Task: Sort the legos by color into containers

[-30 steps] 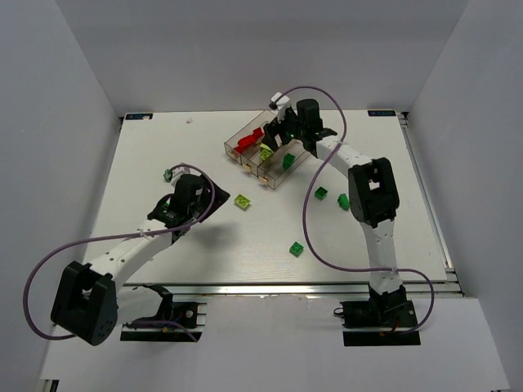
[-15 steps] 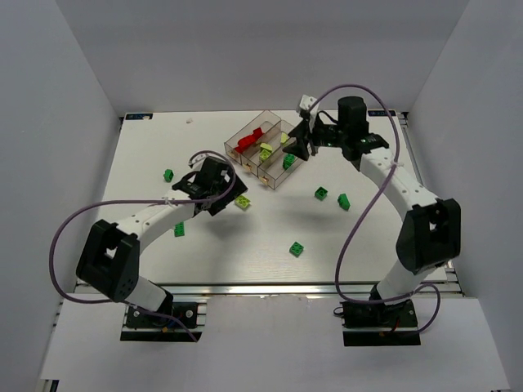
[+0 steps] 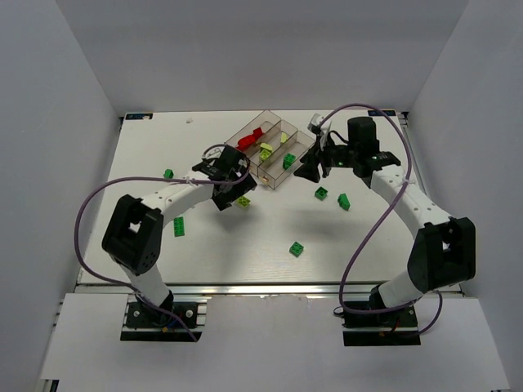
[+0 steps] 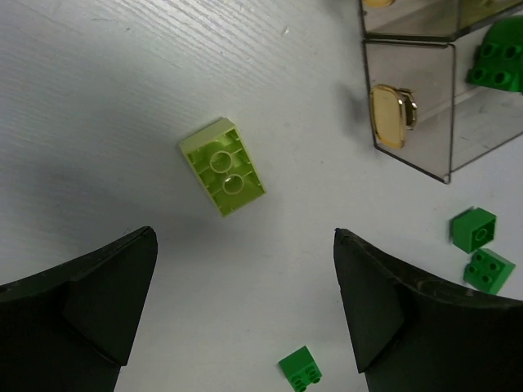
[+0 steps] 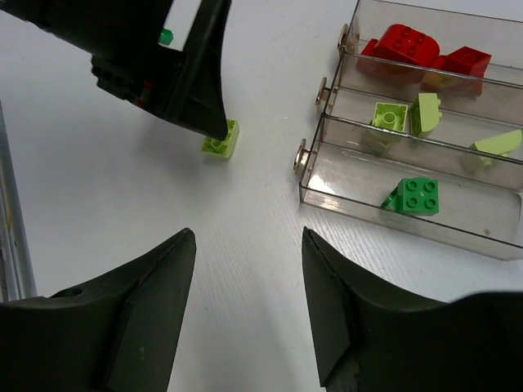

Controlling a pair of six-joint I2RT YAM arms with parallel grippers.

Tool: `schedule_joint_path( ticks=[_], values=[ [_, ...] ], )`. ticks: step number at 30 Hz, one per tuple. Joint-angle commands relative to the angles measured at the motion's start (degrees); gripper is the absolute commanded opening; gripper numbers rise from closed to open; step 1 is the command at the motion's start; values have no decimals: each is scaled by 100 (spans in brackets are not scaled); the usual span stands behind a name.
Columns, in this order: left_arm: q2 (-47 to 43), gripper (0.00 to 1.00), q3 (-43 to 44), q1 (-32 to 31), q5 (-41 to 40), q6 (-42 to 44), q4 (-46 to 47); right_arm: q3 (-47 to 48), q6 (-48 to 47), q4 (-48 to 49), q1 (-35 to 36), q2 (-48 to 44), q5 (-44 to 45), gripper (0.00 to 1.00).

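The containers point(image 3: 260, 166) are joined clear trays at the table's back middle, also in the right wrist view point(image 5: 425, 222). They hold red legos point(image 5: 409, 45), pale yellow-green legos point(image 5: 391, 116) and a green lego point(image 5: 419, 196). My left gripper point(image 3: 233, 186) is open and empty, above a pale yellow-green lego point(image 4: 222, 166) lying on the table just left of the trays point(image 4: 413, 106). My right gripper point(image 3: 309, 167) is open and empty, just right of the trays' near end. Its jaws point(image 5: 248, 233) hang over bare table.
Loose green legos lie on the table: one far left point(image 3: 168, 173), one front left point(image 3: 179, 228), two right of the trays point(image 3: 322, 193) point(image 3: 344, 201), one near the front middle point(image 3: 297, 249). The left arm's gripper body point(image 5: 163, 65) shows in the right wrist view.
My left gripper has swung right to the pale yellow-green lego by the trays. My right gripper has pulled back from over the trays toward the near right.
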Motion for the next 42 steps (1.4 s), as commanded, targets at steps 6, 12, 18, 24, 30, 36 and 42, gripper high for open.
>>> schedule_joint_path(
  ticks=[6, 12, 18, 24, 30, 36, 42],
  values=[
    [1045, 98, 1368, -44, -488, -167, -1198, -199, 372, 208, -135, -307, -34, 59],
    [1905, 93, 2359, -44, -708, -167, -1751, -296, 460, 225, -196, -342, -78, 58],
    [2250, 85, 2591, -45, -708, -150, -2095, -366, 504, 252, -319, -333, -113, 57],
    [2346, 79, 2609, -53, -664, -141, -2122, -366, 601, 348, -381, -263, -166, 56],
    [2294, 57, 2547, -53, -655, -159, -1999, -305, 575, 313, -407, -228, -183, 55],
    [1872, 16, 2354, -53, -655, -62, -1902, -305, 574, 243, -442, -210, -192, 54],
    [1301, 0, 2520, -53, -716, 613, -1621, -226, 539, 164, -469, -184, -218, 52]
  ],
)
